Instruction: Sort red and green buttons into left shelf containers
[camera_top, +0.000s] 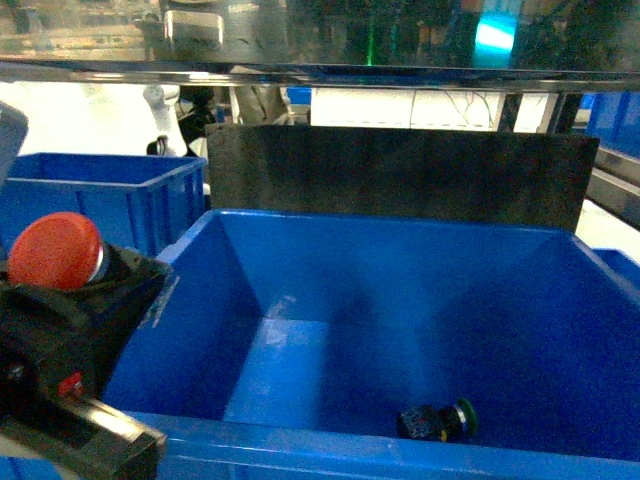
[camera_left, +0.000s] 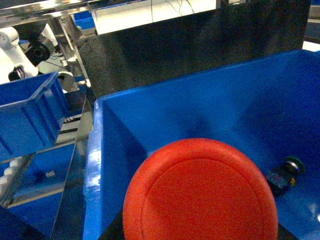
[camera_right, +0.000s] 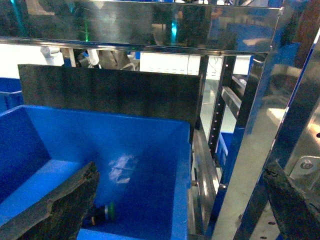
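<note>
Two push buttons are seen. One, w/ a wide, smooth, matte red mushroom cap on a blocky black base, is held up in the left gripper, clenched on the base, at the left edge of the head view, just beside the near-left corner of the big bin; in the left wrist view the round cap, w/ a faint raised ring, fills the lower middle. The other, a small button w/ a green cap on a dark body, is seen lying on its side on the floor of the large deep rectangular bin of glossy bright blue plastic, near the front wall, right of centre. The bin has sloping walls, a thick rolled rim and pale scuffs on its floor. A second blue plastic bin w/ ribbed rim is seen behind and to the left, apart from the first. A flat, dull black panel stands upright behind the big bin. A shiny metal shelf frame is seen at right. Right gripper: two rough-edged dark fingers are seen well apart, released, nothing between them.
</note>
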